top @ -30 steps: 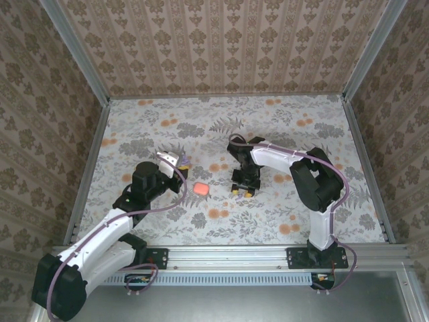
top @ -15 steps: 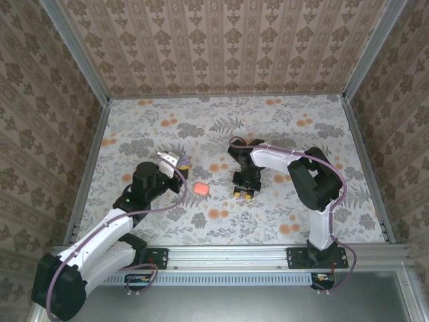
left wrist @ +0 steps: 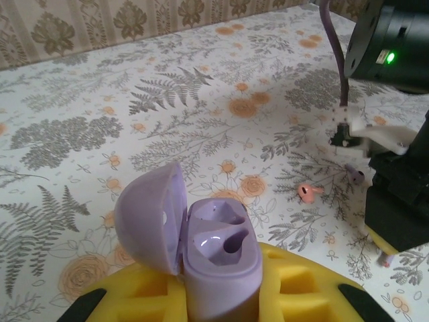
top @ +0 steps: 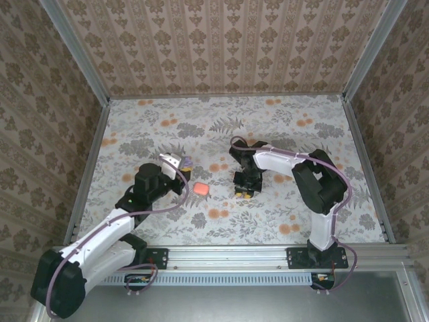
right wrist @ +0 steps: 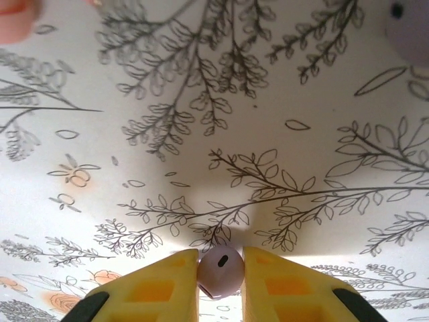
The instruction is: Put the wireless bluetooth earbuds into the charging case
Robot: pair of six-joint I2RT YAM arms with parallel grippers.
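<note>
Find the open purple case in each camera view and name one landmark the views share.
Top external: purple case left of centre, up-left of the coral case.
Left wrist: bottom centre, lid open.
Right wrist: not in view.
Shared landmark: right claw, pinching a purple earbud.

Charging case (top: 200, 190) sits on the counter (top: 288, 127) between the left gripper (top: 181, 165) and right gripper (top: 243, 192), nearer the left. An open case (left wrist: 216, 249) sits in the left gripper. Two earbuds lie near the right gripper, and a third earbud (right wrist: 220, 270) is pinched in it.
</note>
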